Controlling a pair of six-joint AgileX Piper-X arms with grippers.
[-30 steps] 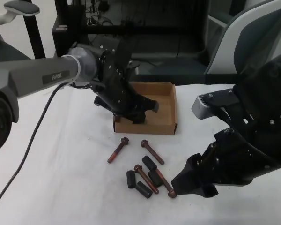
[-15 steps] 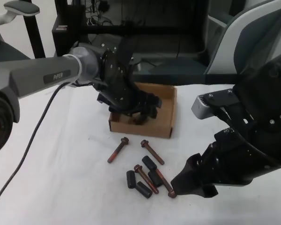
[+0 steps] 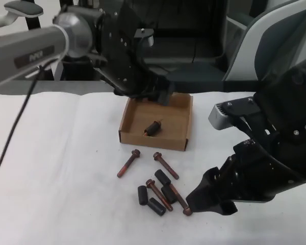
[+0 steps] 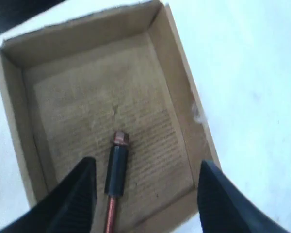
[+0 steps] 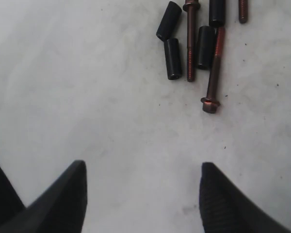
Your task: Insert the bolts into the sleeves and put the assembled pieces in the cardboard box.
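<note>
Nearest me, the right gripper (image 5: pixel 141 170) hung low over the bench (image 3: pixel 66 178), fingers spread wide and empty, just beside the loose bolts (image 3: pixel 128 163) and sleeves (image 3: pixel 142 195). Those looked stiff, small and apt to roll; I'd pinch a bolt across mid-shank. Beyond, one assembled piece (image 3: pixel 152 128) lay in the box (image 3: pixel 153 141), with the left gripper (image 4: pixel 146 165) above it, wide and empty.
</note>
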